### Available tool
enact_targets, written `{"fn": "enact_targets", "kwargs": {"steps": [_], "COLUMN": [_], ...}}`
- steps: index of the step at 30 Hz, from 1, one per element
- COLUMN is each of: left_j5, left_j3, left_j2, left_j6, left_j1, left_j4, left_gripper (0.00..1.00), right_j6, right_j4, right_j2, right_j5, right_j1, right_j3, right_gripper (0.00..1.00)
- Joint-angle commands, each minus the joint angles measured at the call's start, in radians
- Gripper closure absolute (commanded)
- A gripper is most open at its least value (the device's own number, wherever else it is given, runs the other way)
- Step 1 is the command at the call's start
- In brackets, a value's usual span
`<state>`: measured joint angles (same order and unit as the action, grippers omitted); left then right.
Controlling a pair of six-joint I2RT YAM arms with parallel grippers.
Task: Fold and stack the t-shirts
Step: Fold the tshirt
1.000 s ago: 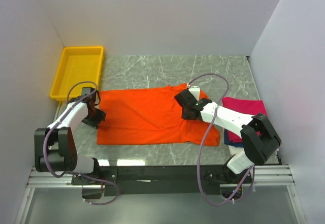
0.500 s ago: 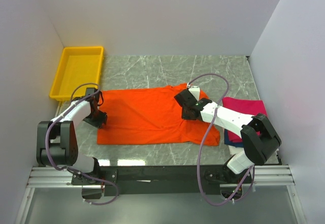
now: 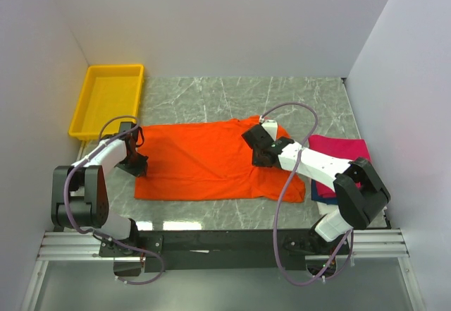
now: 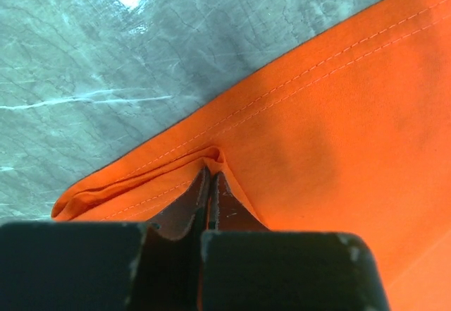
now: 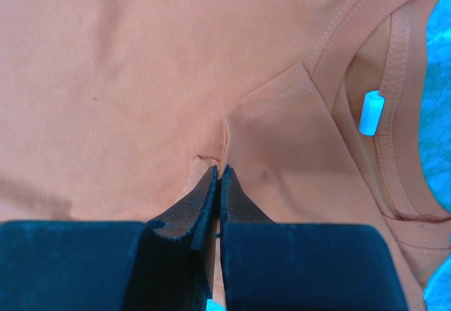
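An orange t-shirt [image 3: 204,161] lies spread flat on the marble table, its collar end to the right. My left gripper [image 3: 138,164] sits at the shirt's left hem edge and is shut on a pinch of the orange cloth [image 4: 317,113], which bunches up at its fingertips [image 4: 211,173]. At the shirt's right part, close to the collar, my right gripper [image 3: 259,157] is shut on a fold of that cloth [image 5: 127,78]; the ribbed collar [image 5: 352,36] shows just beyond its tips [image 5: 220,171]. Folded magenta [image 3: 342,147] and navy [image 3: 317,192] t-shirts lie stacked at the right, partly under the right arm.
A yellow tray [image 3: 107,99] stands at the back left corner, just behind the left arm. White walls close in the table on the left, back and right. Bare marble [image 3: 232,96] stretches behind the orange shirt.
My left gripper has moved slightly down onto the shirt's left edge and closed onto the hem. The right arm and shirt have stayed put.
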<state>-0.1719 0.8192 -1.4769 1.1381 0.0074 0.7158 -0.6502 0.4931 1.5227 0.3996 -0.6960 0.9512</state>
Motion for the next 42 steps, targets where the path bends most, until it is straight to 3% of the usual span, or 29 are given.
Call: {"fn": "enact_targets", "kwargs": {"steps": [1, 18, 36, 38, 40, 41, 42], "left_j5": [0.002, 0.011, 0.017, 0.015, 0.022, 0.025, 0.028], "left_j3": [0.008, 0.012, 0.031, 0.031, 0.026, 0.026, 0.023], "left_j2": [0.027, 0.115, 0.046, 0.037, 0.018, 0.014, 0.006], "left_j6": [-0.015, -0.064, -0.093, -0.098, -0.11, -0.113, -0.123], "left_j1": [-0.003, 0.059, 0.097, 0.097, 0.097, 0.098, 0.098], "left_j4": [0.016, 0.062, 0.004, -0.012, -0.042, -0.053, -0.065], "left_gripper": [0.99, 0.99, 0.99, 0.99, 0.99, 0.96, 0.92], "right_j6": [-0.012, -0.029, 0.012, 0.02, 0.034, 0.038, 0.047], "right_j4": [-0.021, -0.025, -0.082, -0.091, -0.099, -0.097, -0.096], "right_j2": [-0.032, -0.087, 0.017, 0.042, 0.057, 0.06, 0.059], "right_j5": [0.03, 0.099, 0.107, 0.104, 0.105, 0.097, 0.091], "right_j1": [0.001, 0.016, 0.032, 0.035, 0.047, 0.053, 0.059], "right_j3": [-0.006, -0.002, 0.02, 0.023, 0.03, 0.034, 0.035], "right_gripper": [1.0, 1.0, 1.0, 0.95, 0.82, 0.74, 0.57]}}
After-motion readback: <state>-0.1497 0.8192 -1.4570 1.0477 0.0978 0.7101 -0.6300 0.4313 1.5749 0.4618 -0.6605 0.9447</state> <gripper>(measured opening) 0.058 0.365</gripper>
